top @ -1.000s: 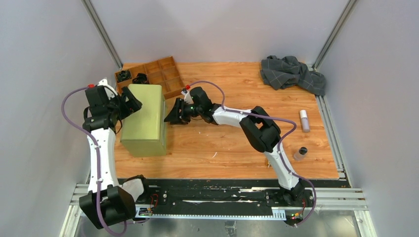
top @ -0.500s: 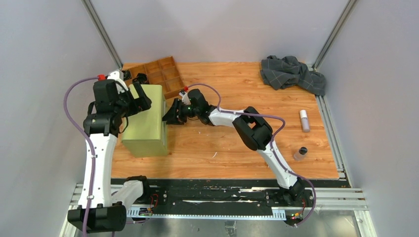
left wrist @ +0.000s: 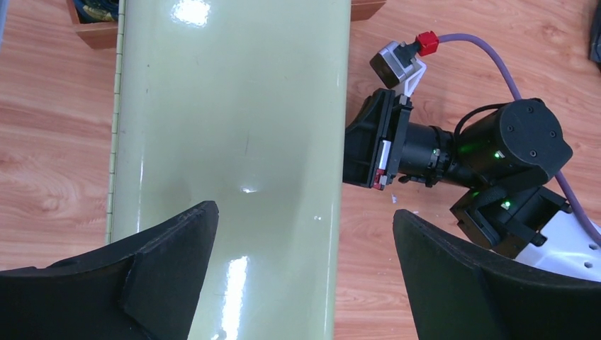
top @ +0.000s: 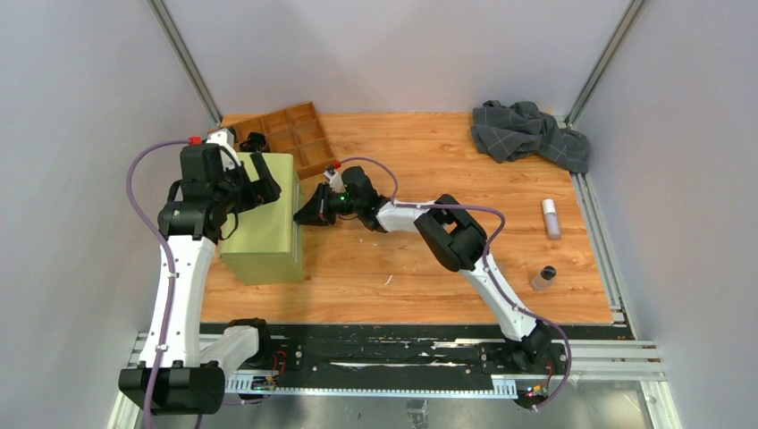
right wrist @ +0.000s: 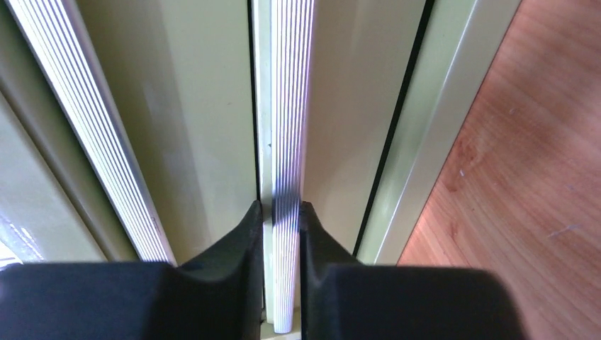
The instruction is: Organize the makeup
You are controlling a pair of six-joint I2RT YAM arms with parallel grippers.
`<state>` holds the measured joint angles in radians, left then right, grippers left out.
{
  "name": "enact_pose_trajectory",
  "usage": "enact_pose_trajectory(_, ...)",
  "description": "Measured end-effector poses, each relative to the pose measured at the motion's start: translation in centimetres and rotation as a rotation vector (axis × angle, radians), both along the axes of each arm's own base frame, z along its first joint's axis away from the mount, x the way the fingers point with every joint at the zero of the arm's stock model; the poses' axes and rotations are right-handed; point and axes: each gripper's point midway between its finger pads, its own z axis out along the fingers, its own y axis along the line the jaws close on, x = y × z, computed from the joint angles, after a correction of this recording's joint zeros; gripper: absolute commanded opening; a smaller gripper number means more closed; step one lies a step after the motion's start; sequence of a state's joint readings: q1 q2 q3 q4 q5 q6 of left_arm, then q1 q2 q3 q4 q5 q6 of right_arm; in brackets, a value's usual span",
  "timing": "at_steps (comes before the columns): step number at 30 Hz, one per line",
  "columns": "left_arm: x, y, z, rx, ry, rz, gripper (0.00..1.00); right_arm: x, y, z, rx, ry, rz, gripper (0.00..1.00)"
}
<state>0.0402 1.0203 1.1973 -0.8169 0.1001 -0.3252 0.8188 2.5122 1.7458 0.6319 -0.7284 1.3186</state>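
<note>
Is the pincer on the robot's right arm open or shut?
Shut. On the right pincer, both black fingers squeeze the ribbed silvery handle bar of the pale green metal cabinet.

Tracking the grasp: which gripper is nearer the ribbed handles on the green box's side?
Right. The right gripper is shut on one ribbed handle; the left gripper hovers open above the green box.

Bright even overhead light, glare on green box (left wrist: 227,142), soft shadows, left gripper (left wrist: 303,212) jaws slightly blurred.
</note>
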Motion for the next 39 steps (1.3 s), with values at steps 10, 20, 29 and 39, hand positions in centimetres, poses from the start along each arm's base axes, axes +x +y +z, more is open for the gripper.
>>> enact_pose_trajectory(10,-0.1,-0.9,0.0,-0.001,0.001,-0.031,0.98,-0.1,-0.9,-0.4,0.009,0.004,-0.042,0.01)
enact_pose_trajectory(20,0.1,-0.9,-0.4,0.001,0.013,-0.030,0.98,-0.3,-7.5,-0.3,-0.064,-0.011,-0.100,0.01)
enact_pose_trajectory(29,-0.2,-2.4,-0.9,0.015,0.035,-0.079,0.98,-0.6,-10.3,-0.4,-0.093,-0.027,-0.125,0.01)
enact_pose_trajectory(39,-0.4,-2.4,-1.3,0.028,0.054,-0.075,0.98,0.0,-13.1,-0.2,-0.106,-0.048,-0.165,0.13)
